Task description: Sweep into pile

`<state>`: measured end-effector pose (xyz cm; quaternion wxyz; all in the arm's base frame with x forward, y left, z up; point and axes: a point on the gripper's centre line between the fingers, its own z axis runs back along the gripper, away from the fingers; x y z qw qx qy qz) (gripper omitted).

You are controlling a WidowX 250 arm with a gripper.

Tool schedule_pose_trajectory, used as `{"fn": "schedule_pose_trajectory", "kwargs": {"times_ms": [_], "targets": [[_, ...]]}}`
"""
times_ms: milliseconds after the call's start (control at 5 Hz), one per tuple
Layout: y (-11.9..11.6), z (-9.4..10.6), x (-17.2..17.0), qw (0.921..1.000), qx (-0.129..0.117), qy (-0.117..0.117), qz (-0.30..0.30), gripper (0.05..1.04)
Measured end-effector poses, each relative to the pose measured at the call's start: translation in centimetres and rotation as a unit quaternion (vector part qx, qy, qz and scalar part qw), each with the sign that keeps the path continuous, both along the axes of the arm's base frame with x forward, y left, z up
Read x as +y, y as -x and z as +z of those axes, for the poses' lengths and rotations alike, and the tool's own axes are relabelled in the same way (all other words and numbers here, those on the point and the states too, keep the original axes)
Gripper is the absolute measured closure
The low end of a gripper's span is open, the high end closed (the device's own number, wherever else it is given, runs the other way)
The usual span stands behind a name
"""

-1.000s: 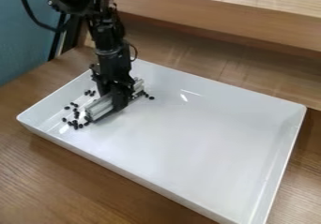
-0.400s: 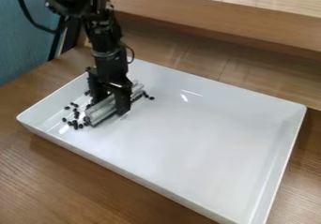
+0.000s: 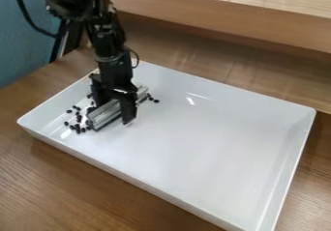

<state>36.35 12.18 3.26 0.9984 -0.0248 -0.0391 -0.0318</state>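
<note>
The gray bar (image 3: 103, 116) is in the white tray (image 3: 219, 148), near the corner at the left of the view. It lies on a slant, with one end low and to the left and the other end up and to the right. Small black beans (image 3: 77, 126) are in the tray too. Most of them are in a loose bunch just beside the bar's low left end, and some of those are a bit apart from the rest. A few more are near its far end, on the right. The black gripper (image 3: 113, 110) points down over the middle of the bar. Its two fingers are wide apart, one on the back side of the bar and one on the front side. I cannot tell if they touch it. The black arm (image 3: 111, 34) comes in from the top left, with a black cord (image 3: 28, 17) bent beside it. The tray sits on a brown wood table (image 3: 71, 177). Behind the tray is a wood ledge (image 3: 233, 20), and at the top left is something blue (image 3: 22, 46).
</note>
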Motion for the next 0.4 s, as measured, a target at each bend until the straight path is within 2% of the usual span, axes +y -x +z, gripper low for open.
{"fn": "schedule_pose_trajectory", "kwargs": {"times_ms": [200,400], "targets": [[-0.2,2.0,-0.8,0.9996,-0.019,0.02,0.004,0.084],[-0.2,3.9,-1.4,0.9992,-0.031,0.024,0.007,0.084]]}}
